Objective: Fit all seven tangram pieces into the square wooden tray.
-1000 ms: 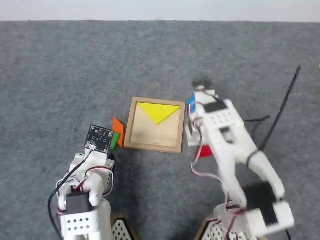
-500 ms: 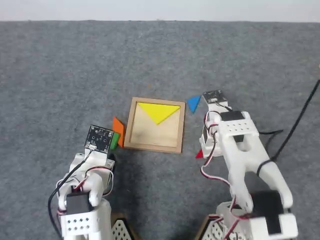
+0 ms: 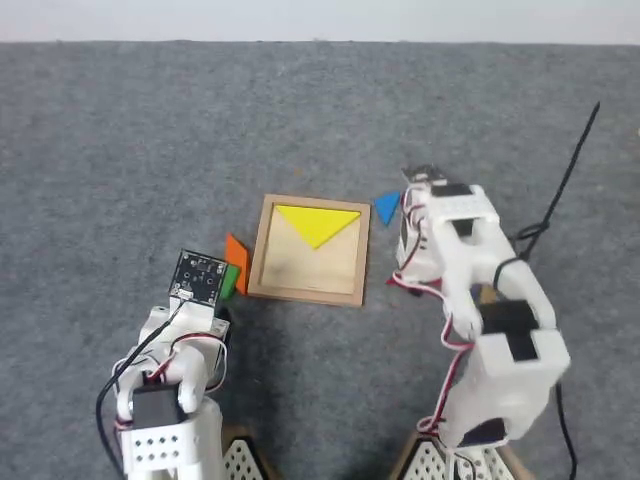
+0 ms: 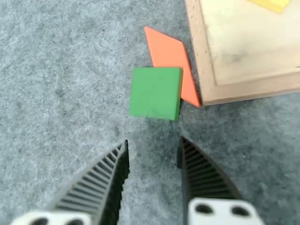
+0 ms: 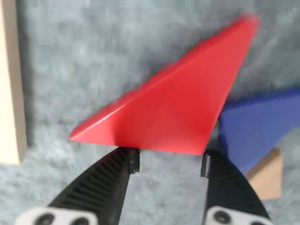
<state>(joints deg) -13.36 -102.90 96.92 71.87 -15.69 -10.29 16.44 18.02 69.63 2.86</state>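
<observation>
Left arm (image 3: 165, 385): drawn back close to its base, wrist tipped downward, left claw (image 4: 153, 142) facing down with jaws apart. Right arm (image 3: 480, 290): stretched well forward from its base, wrist bent downward, right claw (image 5: 169, 161) held low with jaws apart.

No readable text — no labels, numbers.

Likely robot lab: grey felt-covered table (image 3: 120, 120), plain wall (image 3: 300, 20).

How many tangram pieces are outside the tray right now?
6: orange parallelogram and green square at the tray's left side; light blue triangle, red triangle, dark blue piece and tan piece at its right.
</observation>
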